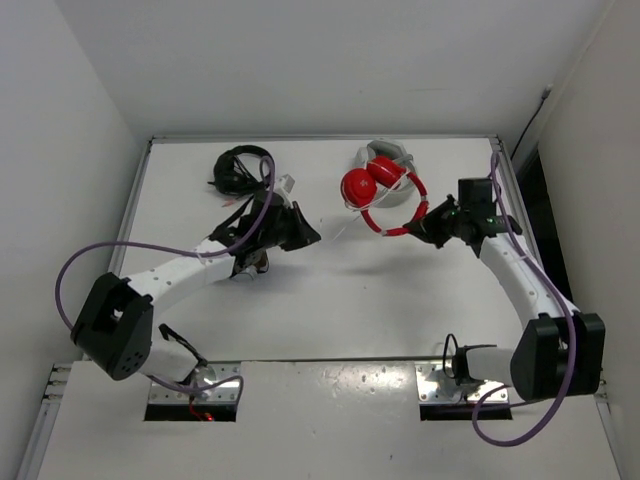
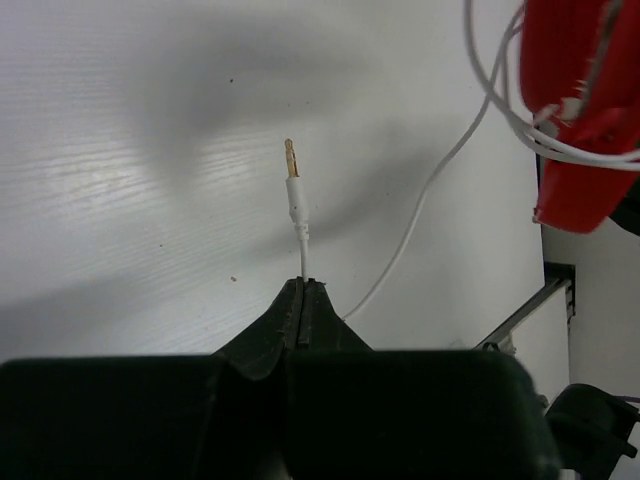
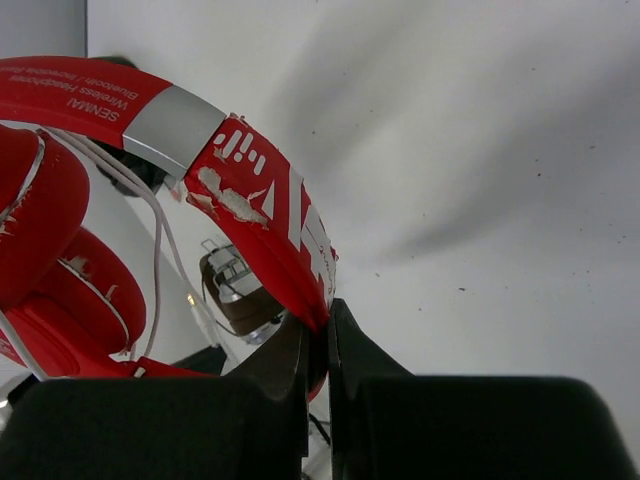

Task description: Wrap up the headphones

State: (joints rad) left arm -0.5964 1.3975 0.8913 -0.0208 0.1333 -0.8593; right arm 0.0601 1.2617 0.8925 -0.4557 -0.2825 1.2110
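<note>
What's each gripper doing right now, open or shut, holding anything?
Left gripper: closed, pinching the white cable just behind its plug.
Right gripper: closed on the red headband of the headphones.

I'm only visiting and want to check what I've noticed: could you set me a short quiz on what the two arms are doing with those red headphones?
1. True or false: the left end effector is shut on the white cable just behind its gold plug.
2. The right end effector grips the red headphones by: A an earcup, B the headband, C the cable.
3. How many end effectors hold some part of the headphones?

Key: 1 true. 2 B. 3 two, one on the cable and one on the headband.
</note>
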